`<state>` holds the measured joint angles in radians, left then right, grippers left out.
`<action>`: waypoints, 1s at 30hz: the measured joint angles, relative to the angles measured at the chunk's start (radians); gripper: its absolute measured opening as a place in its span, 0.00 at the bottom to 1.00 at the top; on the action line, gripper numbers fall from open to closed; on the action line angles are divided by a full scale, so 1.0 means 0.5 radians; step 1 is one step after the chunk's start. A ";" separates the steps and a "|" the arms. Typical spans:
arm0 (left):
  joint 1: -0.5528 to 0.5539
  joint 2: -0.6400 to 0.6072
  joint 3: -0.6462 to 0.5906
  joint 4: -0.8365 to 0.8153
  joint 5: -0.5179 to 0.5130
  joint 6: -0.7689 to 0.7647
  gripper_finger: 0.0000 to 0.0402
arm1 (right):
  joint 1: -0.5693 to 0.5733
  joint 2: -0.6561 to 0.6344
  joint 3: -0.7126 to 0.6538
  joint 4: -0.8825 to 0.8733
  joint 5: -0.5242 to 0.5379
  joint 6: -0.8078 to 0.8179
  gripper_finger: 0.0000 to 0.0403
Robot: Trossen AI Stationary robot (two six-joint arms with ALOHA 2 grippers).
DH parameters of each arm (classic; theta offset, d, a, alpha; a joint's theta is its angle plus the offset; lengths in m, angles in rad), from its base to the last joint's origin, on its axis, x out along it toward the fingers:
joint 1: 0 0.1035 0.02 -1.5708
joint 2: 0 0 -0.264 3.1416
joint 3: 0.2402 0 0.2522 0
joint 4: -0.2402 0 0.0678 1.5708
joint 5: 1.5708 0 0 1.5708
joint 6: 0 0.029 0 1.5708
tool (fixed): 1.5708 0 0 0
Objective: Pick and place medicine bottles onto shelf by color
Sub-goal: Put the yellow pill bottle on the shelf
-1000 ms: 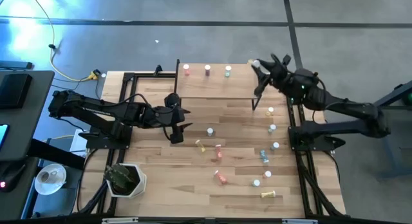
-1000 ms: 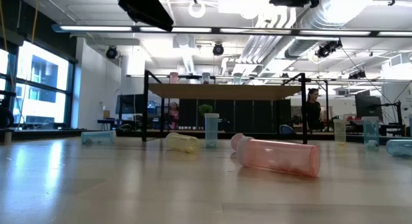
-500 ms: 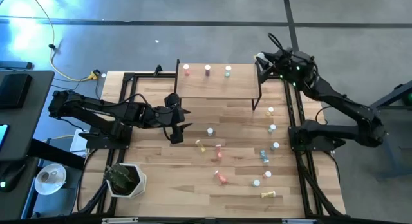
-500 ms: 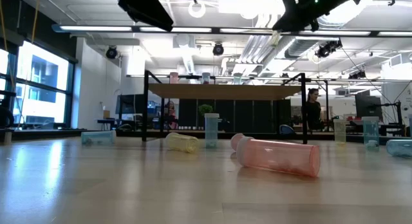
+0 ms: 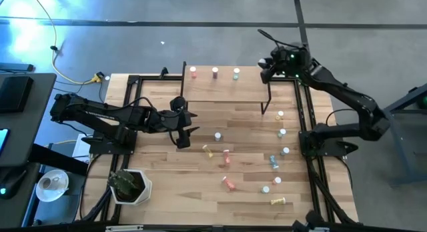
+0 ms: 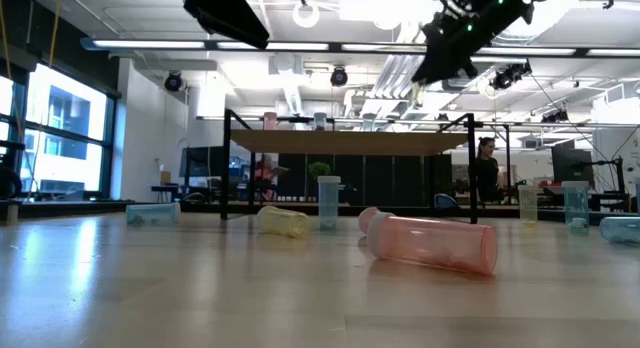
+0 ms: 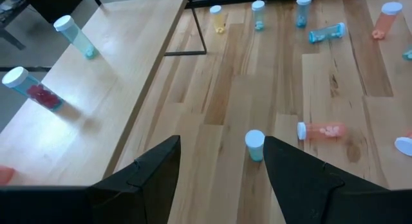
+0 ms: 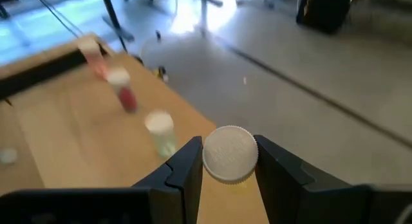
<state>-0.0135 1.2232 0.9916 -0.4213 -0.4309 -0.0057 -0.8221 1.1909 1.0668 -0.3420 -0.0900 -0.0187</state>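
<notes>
Because the shelf (image 5: 227,82) sorts by color, my right fingers (image 8: 226,166) grip a bottle (image 8: 230,153) above its end; left fingers (image 7: 222,179) wait open.

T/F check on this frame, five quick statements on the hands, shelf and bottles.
1. The right hand is shut on a white-capped bottle. True.
2. Three bottles stand on the shelf. True: two red/pink and one green.
3. The left hand grips a blue bottle. False: it is open and holds nothing, well above the tabletop.
4. The right hand hovers mid-table. False: it is up by the shelf's far right corner.
5. The pink bottle nearest the low camera stands upright. False: it lies on its side.
</notes>
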 joint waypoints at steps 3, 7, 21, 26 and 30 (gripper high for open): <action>0.000 0.000 0.000 -0.001 0.000 0.003 0.53 | -0.020 0.054 -0.001 -0.047 0.000 -0.007 0.28; 0.000 0.000 0.000 -0.001 0.000 0.004 0.53 | -0.020 0.138 -0.001 -0.054 -0.057 -0.007 0.28; 0.001 0.000 0.000 0.000 -0.004 0.038 0.53 | -0.019 0.316 -0.002 -0.127 -0.056 0.020 0.28; 0.001 0.000 0.000 0.000 -0.002 0.049 0.53 | -0.019 0.315 -0.002 -0.166 -0.062 0.034 0.28; 0.001 0.000 0.000 0.000 -0.003 0.072 0.53 | -0.019 0.315 -0.002 -0.167 -0.063 0.038 0.28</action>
<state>-0.0132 1.2232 0.9916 -0.4214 -0.4324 0.0303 -0.8318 1.3483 1.0657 -0.4256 -0.1215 0.0006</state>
